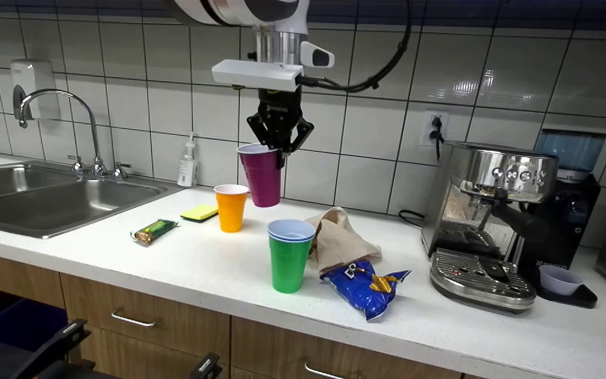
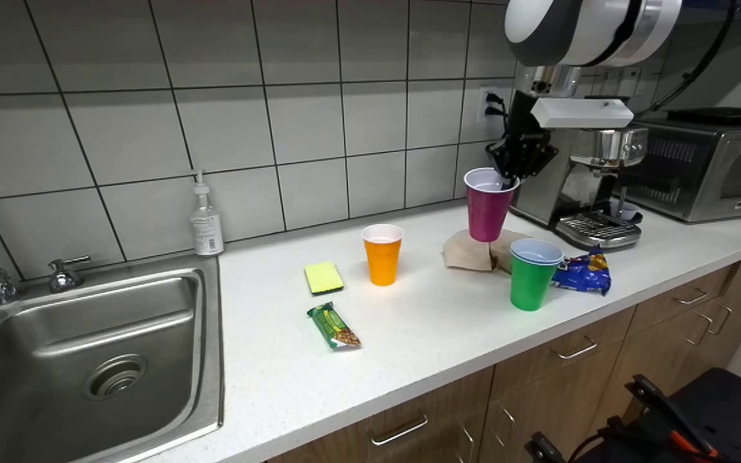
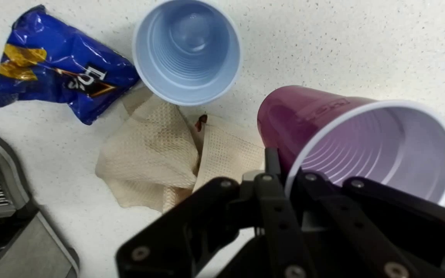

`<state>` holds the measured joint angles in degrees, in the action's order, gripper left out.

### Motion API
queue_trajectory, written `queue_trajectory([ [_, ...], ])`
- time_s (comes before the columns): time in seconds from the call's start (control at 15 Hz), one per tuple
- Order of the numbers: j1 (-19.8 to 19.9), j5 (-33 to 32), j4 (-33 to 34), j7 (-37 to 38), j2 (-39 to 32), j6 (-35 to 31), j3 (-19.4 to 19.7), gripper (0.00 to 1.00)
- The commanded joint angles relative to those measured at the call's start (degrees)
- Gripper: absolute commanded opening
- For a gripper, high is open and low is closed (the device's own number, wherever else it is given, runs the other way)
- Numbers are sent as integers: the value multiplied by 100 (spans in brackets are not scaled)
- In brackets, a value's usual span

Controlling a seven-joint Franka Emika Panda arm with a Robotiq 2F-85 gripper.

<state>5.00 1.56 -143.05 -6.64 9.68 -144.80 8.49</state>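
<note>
The purple cup is clamped at one wall by the gripper. Tilting or slipping could be caused by so one-sided a hold.

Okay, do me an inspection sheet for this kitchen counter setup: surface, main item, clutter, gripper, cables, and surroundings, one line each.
Surface: white, speckled counter.
Main item: purple cup, held above the counter, mouth up.
Clutter: upright orange cup and green cup; yellow sponge, green-wrapped bar, blue snack bag, beige cloth.
Gripper: clamped on the purple cup's rim, one finger inside, one outside.
Cables: black arm cable looping up out of view; black plugs in a wall outlet.
Surroundings: steel sink, pump bottle, tiled wall, coffee machine, microwave.
</note>
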Motion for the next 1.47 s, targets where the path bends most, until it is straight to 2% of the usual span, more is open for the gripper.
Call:
queue_trajectory([
  [0.0, 187, 74, -217, 52, 393, 299, 119, 1],
  [0.6, 513, -24, -222, 185, 370, 610, 350, 1],
  [1.4, 554, 10, -67, 233, -85, 584, 402, 1],
])
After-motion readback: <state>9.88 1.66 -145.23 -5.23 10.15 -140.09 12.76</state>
